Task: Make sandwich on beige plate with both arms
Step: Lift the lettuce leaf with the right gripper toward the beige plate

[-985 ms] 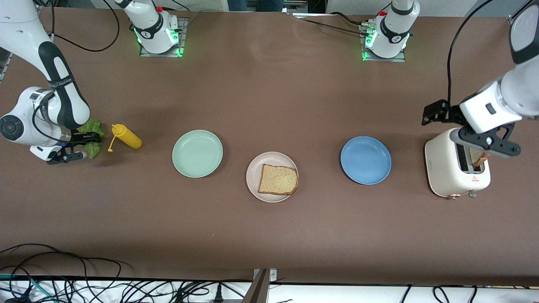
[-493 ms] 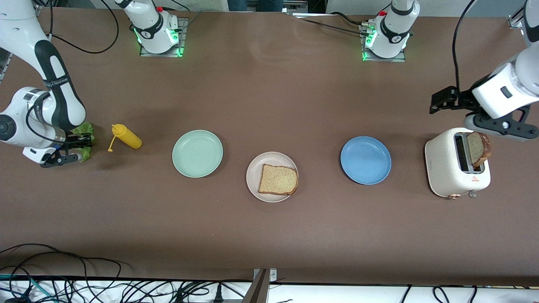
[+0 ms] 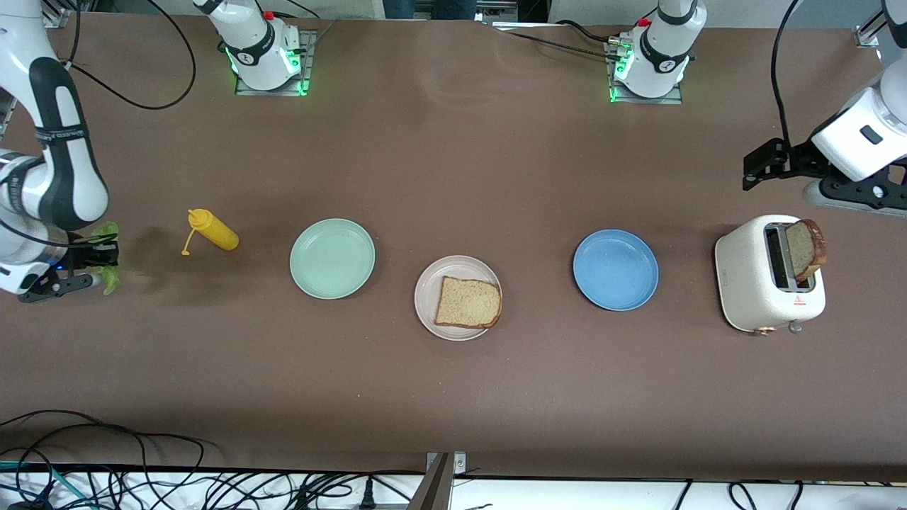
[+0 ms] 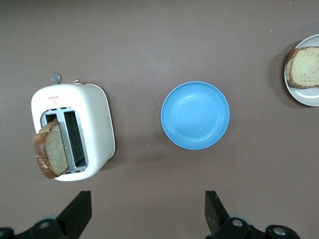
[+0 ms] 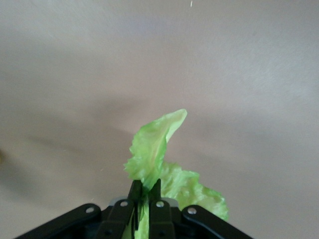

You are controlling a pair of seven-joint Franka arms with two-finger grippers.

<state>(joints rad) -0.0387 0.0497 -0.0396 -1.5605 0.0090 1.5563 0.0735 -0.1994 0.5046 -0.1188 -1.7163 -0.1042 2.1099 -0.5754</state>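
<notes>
One slice of tan bread (image 3: pixel 468 302) lies on the beige plate (image 3: pixel 427 282) at the table's middle. A second slice (image 3: pixel 806 249) leans out of a slot of the white toaster (image 3: pixel 751 283); the left wrist view shows this slice (image 4: pixel 50 154) too. My left gripper (image 3: pixel 859 197) hangs open and empty over bare table beside the toaster, with its jaws (image 4: pixel 147 214) wide apart. At the right arm's end of the table my right gripper (image 3: pixel 105 263) is shut on a ruffled green lettuce leaf (image 3: pixel 111 282). The leaf (image 5: pixel 152 149) sticks up between the closed fingers (image 5: pixel 145 186), lifted off the table.
A blue plate (image 3: pixel 615 269) stands between the beige plate and the toaster, and a mint-green plate (image 3: pixel 331 258) stands toward the right arm's end. A yellow mustard bottle (image 3: pixel 212 229) lies between the mint plate and the held lettuce. Cables run along the table's near edge.
My right gripper closed on the lettuce, lifted it and drew away from the mustard bottle. My left gripper rose and pulled back from the toaster, uncovering the slice in its slot.
</notes>
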